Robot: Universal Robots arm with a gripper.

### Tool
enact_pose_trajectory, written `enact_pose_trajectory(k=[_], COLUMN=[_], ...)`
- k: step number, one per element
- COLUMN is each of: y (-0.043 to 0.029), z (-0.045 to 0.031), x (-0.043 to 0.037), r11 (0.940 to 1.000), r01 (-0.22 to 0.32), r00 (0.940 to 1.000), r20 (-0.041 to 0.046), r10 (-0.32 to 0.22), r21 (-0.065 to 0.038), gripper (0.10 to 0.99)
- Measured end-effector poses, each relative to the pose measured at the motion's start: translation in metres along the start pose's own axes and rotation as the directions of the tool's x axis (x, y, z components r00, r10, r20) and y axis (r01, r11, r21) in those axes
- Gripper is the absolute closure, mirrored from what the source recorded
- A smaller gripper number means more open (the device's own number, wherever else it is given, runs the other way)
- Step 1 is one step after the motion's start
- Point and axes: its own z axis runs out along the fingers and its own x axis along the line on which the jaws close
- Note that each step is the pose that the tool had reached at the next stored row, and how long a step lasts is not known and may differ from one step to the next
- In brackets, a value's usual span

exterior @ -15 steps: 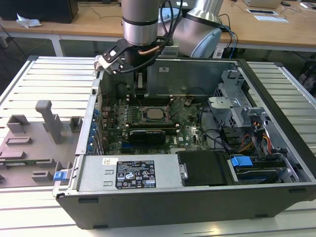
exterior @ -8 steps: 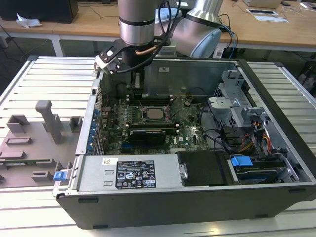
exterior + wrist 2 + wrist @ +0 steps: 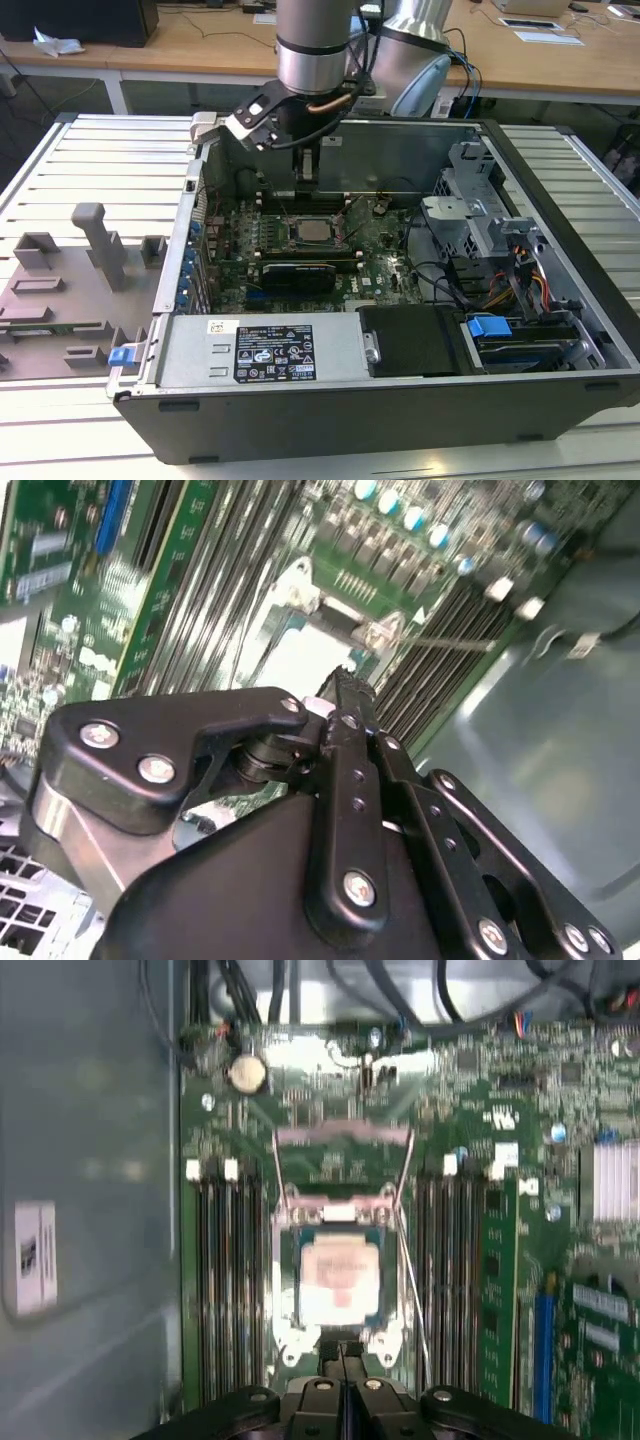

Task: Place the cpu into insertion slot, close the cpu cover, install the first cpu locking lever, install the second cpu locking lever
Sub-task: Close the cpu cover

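The cpu (image 3: 312,230) lies flat in the insertion slot (image 3: 287,232) on the green motherboard, its silvery top showing. In the first wrist view the cpu (image 3: 340,1275) sits just beyond my fingertips. The cpu cover (image 3: 342,1138) seems to stand raised at the socket's far edge, with board visible through its cut-out. A thin wire lever (image 3: 412,1290) runs along one side of the socket. My gripper (image 3: 305,168) hangs shut and empty just above the socket's edge, toward the case's back wall. Both wrist views show the gripper (image 3: 340,1352) (image 3: 346,688) with its fingers pressed together.
Long black memory slots (image 3: 225,1280) flank the socket. A black card (image 3: 295,272) lies in front of it. The power supply (image 3: 270,350), drive cage (image 3: 480,225) with cables and the case walls (image 3: 400,150) hem in the board. A grey fixture tray (image 3: 60,290) lies outside at the exterior view's left.
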Motion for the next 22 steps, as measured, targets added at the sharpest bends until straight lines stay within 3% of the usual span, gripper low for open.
enact_pose_trajectory(k=[1, 2, 4, 7, 10, 13, 14, 18, 19, 22], y=[0.0049, 0.018, 0.0353, 0.0503, 0.0569, 0.0606, 0.0684, 0.0886, 0.1042, 0.1205], z=[0.0004, 0.0016, 0.0029, 0.0027, 0.0001, -0.0083, -0.0085, -0.0089, -0.009, -0.0068], x=[0.0001, 0.0002, 0.0003, 0.0005, 0.0007, 0.0009, 0.001, 0.0012, 0.0014, 0.0017], r11=[1.0, 0.9999, 0.9998, 0.9998, 0.9997, 0.9997, 0.9995, 0.9985, 0.9973, 0.9948], r01=[0.0, 0.0, 0.0, 0.0, 0.0, 0.0, -0.001, -0.001, -0.001, -0.002], r00=[1.0, 1.0, 1.0, 1.0, 1.0, 1.0, 1.0, 1.0, 1.0, 1.0], r20=[-0.0001, 0.0001, 0.0002, 0.0003, 0.0002, 0.0002, 0.0, 0.0006, 0.0008, 0.001], r10=[0.0, 0.0, 0.0, 0.0, 0.0, 0.0, 0.001, 0.001, 0.001, 0.002], r21=[0.003, 0.01, 0.019, 0.022, 0.023, 0.024, 0.031, 0.055, 0.074, 0.102], gripper=[0.98, 0.98, 0.98, 0.98, 0.98, 0.98, 0.98, 0.98, 0.98, 0.98])
